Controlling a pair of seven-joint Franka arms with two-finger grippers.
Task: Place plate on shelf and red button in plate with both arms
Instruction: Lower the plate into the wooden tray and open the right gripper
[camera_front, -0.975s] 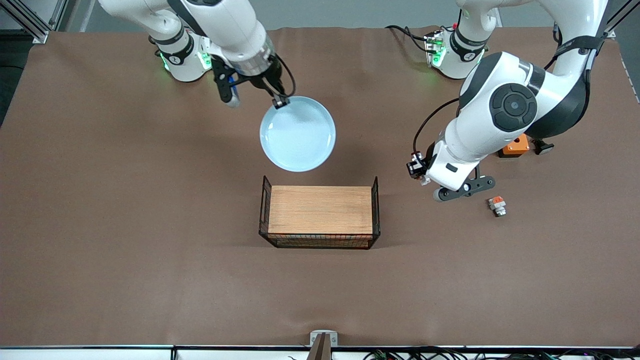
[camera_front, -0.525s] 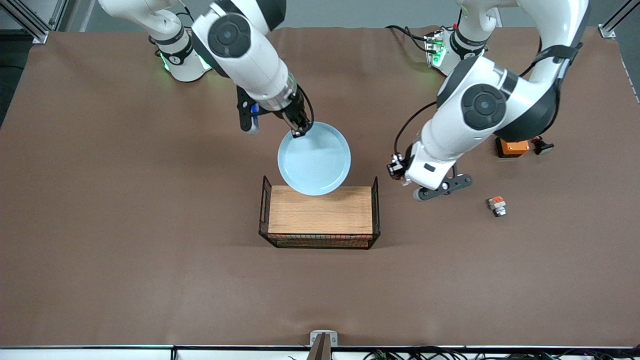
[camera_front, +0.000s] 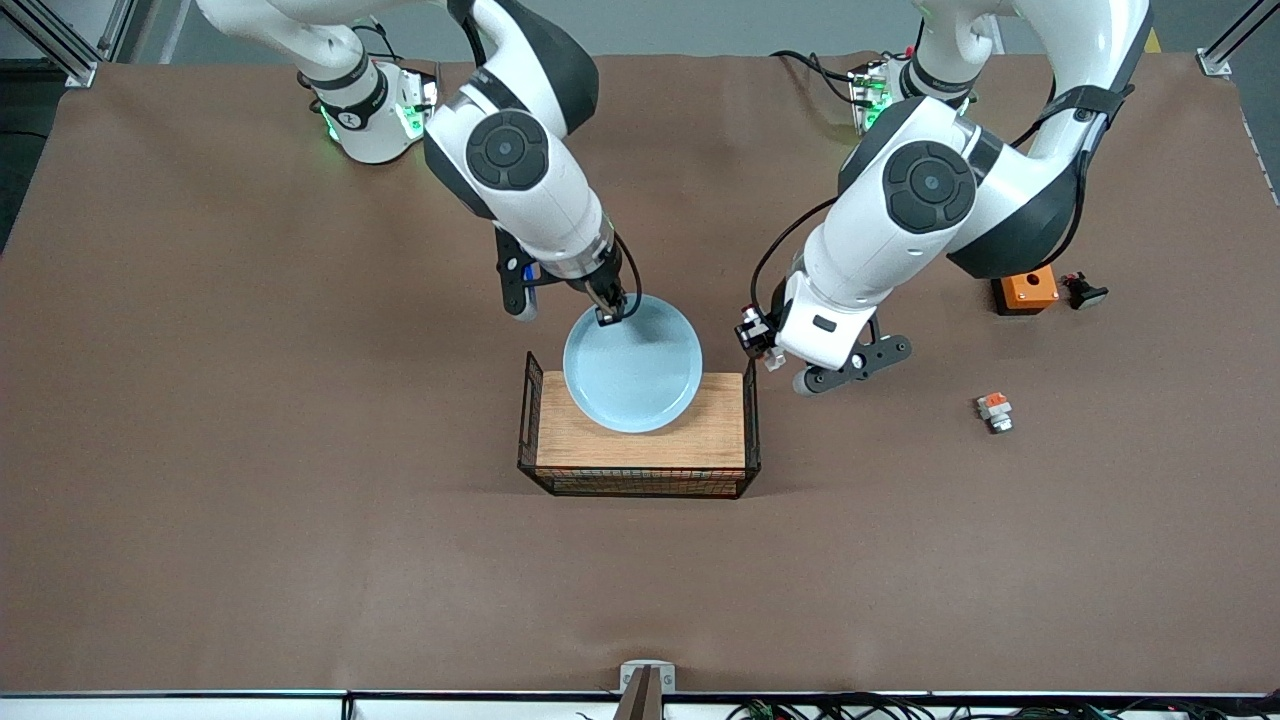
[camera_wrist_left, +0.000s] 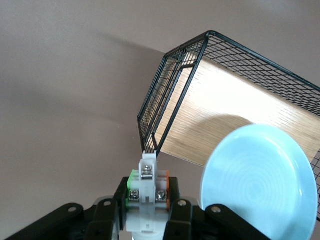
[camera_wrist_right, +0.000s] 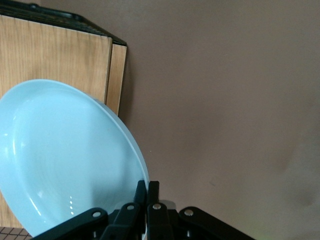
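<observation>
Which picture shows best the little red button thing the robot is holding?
The left wrist view: the red button sits up close, pinched in the left gripper, showing its white body, screws and green and orange sides. The front view shows only a tiny white bit under that arm. The right wrist view misses it.

- The plate (camera_front: 633, 362) covers part of the wooden floor of the wire basket (camera_front: 752, 420), and in the right wrist view the plate's edge runs out of the picture.
- The left gripper (camera_front: 760, 345) sits tucked under its own arm in the front view.
- The red button (camera_wrist_left: 148, 192) shows most of its length in the left wrist view; the fingers (camera_wrist_left: 105, 220) hide the rest.
- The small black part (camera_front: 1083, 291) beside the orange box (camera_front: 1025, 290) is too small to make out.
</observation>
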